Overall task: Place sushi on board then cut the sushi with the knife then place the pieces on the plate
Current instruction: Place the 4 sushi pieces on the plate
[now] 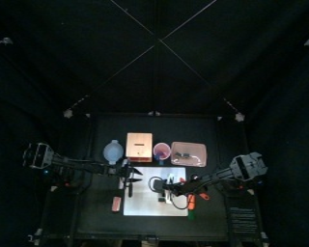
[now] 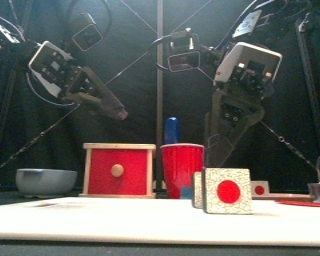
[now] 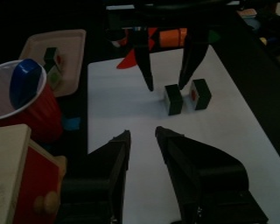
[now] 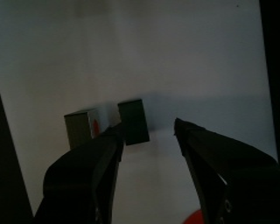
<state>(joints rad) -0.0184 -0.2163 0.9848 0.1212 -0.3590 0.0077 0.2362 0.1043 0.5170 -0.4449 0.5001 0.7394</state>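
The right wrist view shows the right hand (image 4: 150,136) spread wide and empty above two sushi pieces (image 4: 133,121) standing side by side on the white board (image 4: 166,52). The front view overlaps them. The left wrist view shows the left hand (image 3: 140,140) open and empty, and two more pieces (image 3: 52,63) in the pink tray (image 3: 43,39). Behind stand one red cup (image 2: 182,168) holding a blue knife (image 2: 171,130), one wooden box (image 2: 119,170) and one bowl (image 2: 45,180).

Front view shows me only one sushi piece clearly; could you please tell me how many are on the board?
Observer: Two: one sushi piece and a second piece close beside it on the white board.
Operator: Thank you; is the right tool open?
Observer: Yes, the right tool is open, just by those pieces.
Operator: And the left tool?
Observer: The left tool is open too, over a bare part of the board.
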